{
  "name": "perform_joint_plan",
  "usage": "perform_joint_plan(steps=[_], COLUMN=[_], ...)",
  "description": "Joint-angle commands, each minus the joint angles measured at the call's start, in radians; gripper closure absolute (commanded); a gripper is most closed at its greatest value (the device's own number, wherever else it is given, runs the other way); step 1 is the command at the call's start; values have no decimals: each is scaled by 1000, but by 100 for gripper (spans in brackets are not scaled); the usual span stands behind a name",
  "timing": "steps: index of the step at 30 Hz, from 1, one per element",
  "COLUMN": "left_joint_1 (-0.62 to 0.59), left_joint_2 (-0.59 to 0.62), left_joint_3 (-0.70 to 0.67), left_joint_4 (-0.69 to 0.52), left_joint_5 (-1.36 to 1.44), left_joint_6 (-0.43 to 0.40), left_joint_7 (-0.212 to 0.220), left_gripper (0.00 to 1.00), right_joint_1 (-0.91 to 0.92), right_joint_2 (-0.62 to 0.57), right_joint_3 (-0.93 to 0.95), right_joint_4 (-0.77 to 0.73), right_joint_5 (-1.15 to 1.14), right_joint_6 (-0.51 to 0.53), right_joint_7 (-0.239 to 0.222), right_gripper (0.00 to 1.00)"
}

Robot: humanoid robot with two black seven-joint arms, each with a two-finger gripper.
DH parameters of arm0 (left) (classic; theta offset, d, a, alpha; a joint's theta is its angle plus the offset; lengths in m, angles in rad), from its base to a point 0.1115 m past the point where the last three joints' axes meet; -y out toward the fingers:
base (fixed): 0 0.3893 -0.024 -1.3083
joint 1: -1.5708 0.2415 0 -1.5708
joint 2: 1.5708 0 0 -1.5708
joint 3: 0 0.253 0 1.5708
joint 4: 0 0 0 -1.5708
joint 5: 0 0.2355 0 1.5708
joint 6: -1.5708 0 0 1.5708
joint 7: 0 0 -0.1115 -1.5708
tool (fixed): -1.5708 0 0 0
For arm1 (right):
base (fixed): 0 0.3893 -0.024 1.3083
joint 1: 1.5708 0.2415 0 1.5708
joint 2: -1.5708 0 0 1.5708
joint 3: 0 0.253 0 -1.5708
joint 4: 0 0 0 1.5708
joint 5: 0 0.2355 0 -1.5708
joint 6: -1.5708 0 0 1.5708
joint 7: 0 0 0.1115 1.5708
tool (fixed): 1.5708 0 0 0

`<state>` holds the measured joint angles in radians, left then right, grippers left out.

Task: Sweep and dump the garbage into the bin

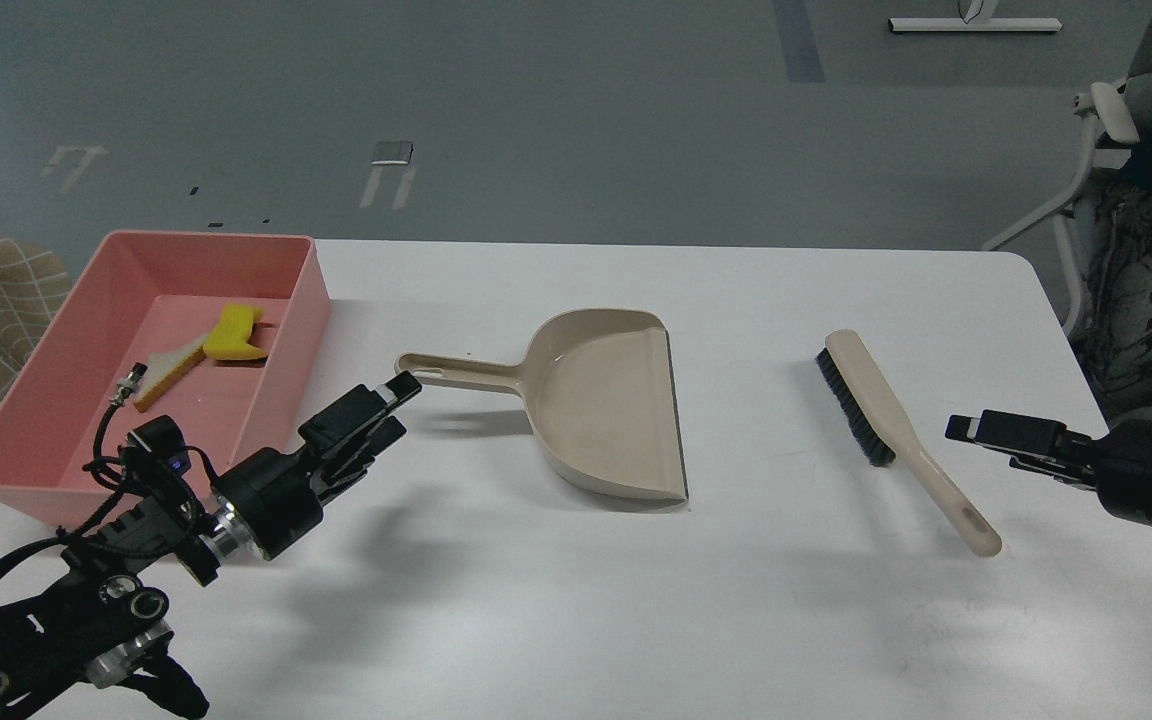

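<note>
- The large shallow pink plastic bin (31, 400) sits at the left edge of the white table (756, 620), reaching toward its far-left corner.
- Both pieces of garbage lie inside the bin on its floor: a bright yellow notched foam-like chunk (234, 335) and, touching it on the near-left side, a thin whitish wedge with a tan edge (168, 368).
- A beige plastic dustpan (596, 400) rests flat mid-table, its handle pointing toward the bin and its open lip facing the right edge.
- A beige hand brush with black bristles (891, 430) lies free on the table nearer the right edge, bristles toward the far side, handle angled toward the near-right corner.
- The left gripper (396, 392) hangs just beside the tip of the dustpan handle, holding nothing; whether its fingers are parted cannot be told.
- The right gripper (966, 428) hovers near the right edge, just apart from the brush handle, empty; its opening cannot be told either.
</note>
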<state>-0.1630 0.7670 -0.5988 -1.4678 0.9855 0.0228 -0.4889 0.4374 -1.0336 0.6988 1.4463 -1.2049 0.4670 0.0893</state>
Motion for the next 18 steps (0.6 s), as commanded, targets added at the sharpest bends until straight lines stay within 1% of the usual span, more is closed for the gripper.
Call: perform_joint_plan(steps=[1,3,5,6,7,8,9,10,11,12,13,14,15,17,18], left_joint_1=[3,2,0,-1,-4,-12,-18,-18,-38,-87,-116,-183,-249,-321,-378], left_joint_2=[110,133,144,141,137,134,132,132,129,114,98,66,36,6,-21], left_joint_3=[-36,-68,-146,-215,-252,-327,-398,-398,-454,-485,-495,-498,-496,-490,-489], left_joint_4=[-103,-123,-132,-125,-120,-109,-80,-80,-42,1,27,90,156,234,304], left_joint_5=[-85,-111,-151,-178,-194,-221,-247,-248,-264,-271,-271,-271,-271,-271,-271], left_joint_6=[-58,-76,-110,-135,-147,-174,-199,-199,-223,-237,-244,-253,-262,-271,-280], left_joint_7=[0,0,0,0,0,0,0,0,0,0,0,13,25,30,32], left_gripper=[2,2,2,2,2,2,2,2,2,2,2,2,2,2,2], right_joint_1=[4,6,6,7,10,15,30,30,61,111,142,205,262,317,366], right_joint_2=[-65,-69,-62,-54,-51,-36,1,1,57,108,130,170,220,274,317], right_joint_3=[108,157,240,298,329,396,460,461,505,525,528,528,528,530,530], right_joint_4=[16,8,-1,-9,-17,-35,-67,-67,-105,-153,-182,-243,-303,-371,-432], right_joint_5=[97,116,119,119,117,116,116,116,116,114,114,116,116,114,113], right_joint_6=[22,22,22,22,22,22,22,22,22,22,22,22,22,22,22], right_joint_7=[3,3,4,7,13,24,30,30,30,30,32,35,46,61,75], right_gripper=[0,0,0,0,0,0,0,0,0,0,0,0,0,0,0])
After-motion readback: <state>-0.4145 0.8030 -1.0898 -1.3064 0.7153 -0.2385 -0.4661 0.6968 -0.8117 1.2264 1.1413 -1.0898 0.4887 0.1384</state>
